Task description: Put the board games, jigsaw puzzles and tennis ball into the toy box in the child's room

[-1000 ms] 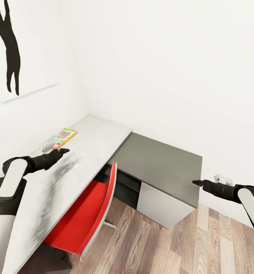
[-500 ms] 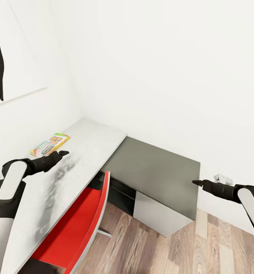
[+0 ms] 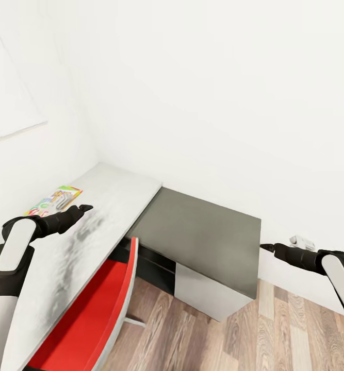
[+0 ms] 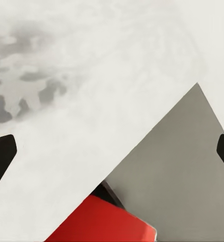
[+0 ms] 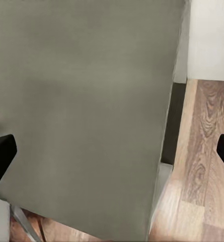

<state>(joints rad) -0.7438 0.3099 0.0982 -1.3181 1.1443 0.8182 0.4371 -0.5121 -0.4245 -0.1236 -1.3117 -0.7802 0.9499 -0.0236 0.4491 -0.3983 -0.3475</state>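
Observation:
The table with its pale grey-white top runs along the left wall. A flat colourful toy with printed shapes lies on it near the wall; it looks like a board game, but I cannot tell for sure. My left gripper hovers open over the tabletop, a short way in front of that toy. In the left wrist view the left gripper has nothing between its widely spread fingertips. My right gripper hangs open and empty beside the dark grey cabinet, and the right wrist view shows this gripper above it. The toy box, tennis ball and bed are out of view.
A red chair is tucked under the table. A lower dark grey cabinet with a white front adjoins the table in the corner. Wood-plank floor lies to the right. A small white part of my right gripper shows against the wall.
The whole view has swung to the right: table, toy and chair slid left in the picture and the black silhouette left it. Both arms hold the same pose.

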